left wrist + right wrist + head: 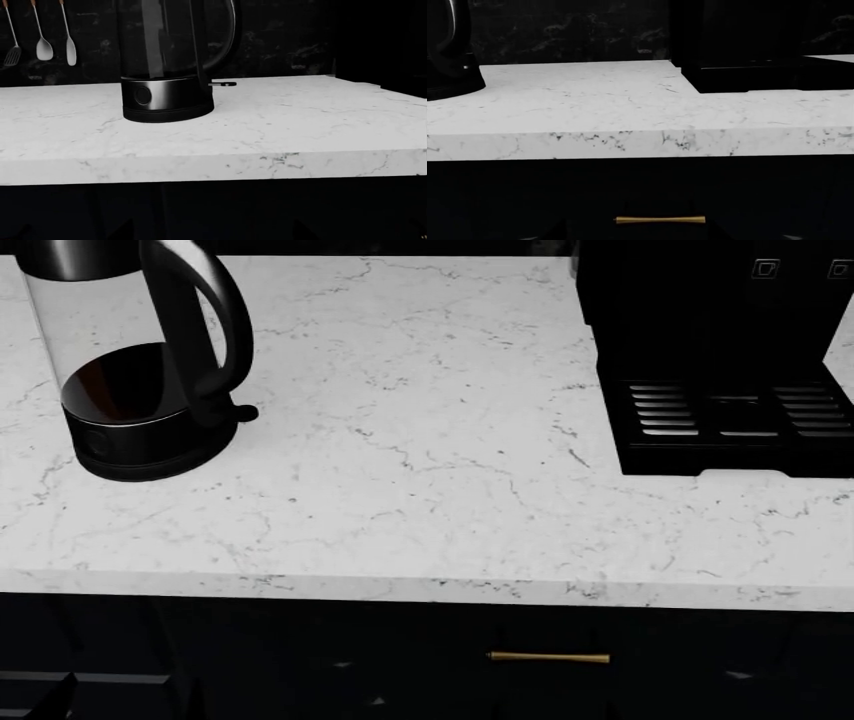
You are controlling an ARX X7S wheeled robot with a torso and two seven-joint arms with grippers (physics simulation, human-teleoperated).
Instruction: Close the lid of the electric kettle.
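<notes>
I have the electric kettle point(134, 370) standing upright on the white marble bench point(441, 440), toward the left of my head view and cut off above its glass body, so the lid is out of frame in all three views and I cannot tell whether it is up or down. The kettle's black round base point(167, 100) rests flat on the bench, its loop handle point(200, 330) turned toward the middle of the bench, with a small black tab point(222, 84) poking out at the foot.

Both sets of jaws show faintly at the bottom edge of the views, and they are open. Going by the wrist cameras, both arms sit low, in front of the bench's front edge: the left one looks level across the bench at the kettle, near and almost straight ahead, while the right one catches only a sliver of the kettle at the border of its view, well off to one side.

A boxy black machine point(721, 350) with a slotted drip tray point(734, 420) stands on the bench at the right of my head view. Three utensils point(41, 35) hang on the dark wall behind the kettle. A brass drawer handle point(660, 219) shows on the dark cabinet front below the bench.
</notes>
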